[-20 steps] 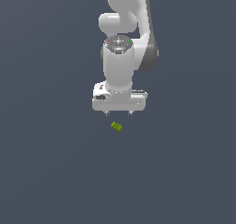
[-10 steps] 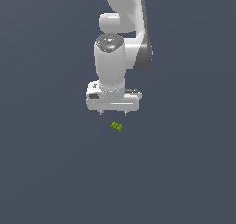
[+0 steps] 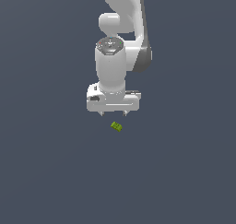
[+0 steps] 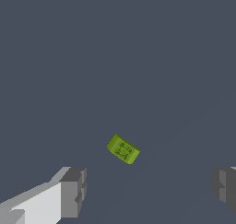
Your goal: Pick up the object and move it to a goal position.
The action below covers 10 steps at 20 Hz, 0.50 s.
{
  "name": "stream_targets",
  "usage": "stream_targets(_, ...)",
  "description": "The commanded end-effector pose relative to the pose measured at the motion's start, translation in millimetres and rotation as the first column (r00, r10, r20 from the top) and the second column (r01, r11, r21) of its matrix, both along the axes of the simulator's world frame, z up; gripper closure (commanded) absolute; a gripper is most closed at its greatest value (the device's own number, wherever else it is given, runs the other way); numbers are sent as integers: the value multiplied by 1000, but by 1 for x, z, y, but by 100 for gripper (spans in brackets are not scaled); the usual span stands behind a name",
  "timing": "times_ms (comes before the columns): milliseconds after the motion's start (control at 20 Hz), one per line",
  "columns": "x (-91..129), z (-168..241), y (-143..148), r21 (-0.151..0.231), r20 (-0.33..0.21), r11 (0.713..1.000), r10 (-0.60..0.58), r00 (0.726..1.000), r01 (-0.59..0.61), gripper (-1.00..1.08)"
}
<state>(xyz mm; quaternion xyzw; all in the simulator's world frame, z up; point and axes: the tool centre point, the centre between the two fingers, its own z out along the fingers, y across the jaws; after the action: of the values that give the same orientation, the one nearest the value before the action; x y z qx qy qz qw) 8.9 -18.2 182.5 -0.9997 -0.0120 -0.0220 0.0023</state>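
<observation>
The object (image 3: pixel 116 126) is a tiny lime-green blocky piece lying on the dark grey floor. It also shows in the wrist view as a small green block (image 4: pixel 123 149) with darker notches on its face. My white gripper (image 3: pixel 113 114) hangs just above and slightly behind it, pointing down. Its two grey fingers (image 4: pixel 73 192) stand wide apart, with the object lying ahead of the gap and untouched. The gripper is open and holds nothing.
The dark grey floor (image 3: pixel 55 172) stretches flat on all sides of the object. The white arm (image 3: pixel 120 25) rises from the gripper toward the top of the exterior view.
The gripper has drifted toward the exterior view's left and slightly down over the last second. The object has stayed where it was.
</observation>
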Motion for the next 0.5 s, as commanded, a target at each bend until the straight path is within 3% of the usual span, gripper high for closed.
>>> stream_targets(0,-1,-5,0,-4,-2,999,35,999,-36,-92)
stream_targets(450,-6,-32,-1,-18,-16,971,239,971,-239,-92)
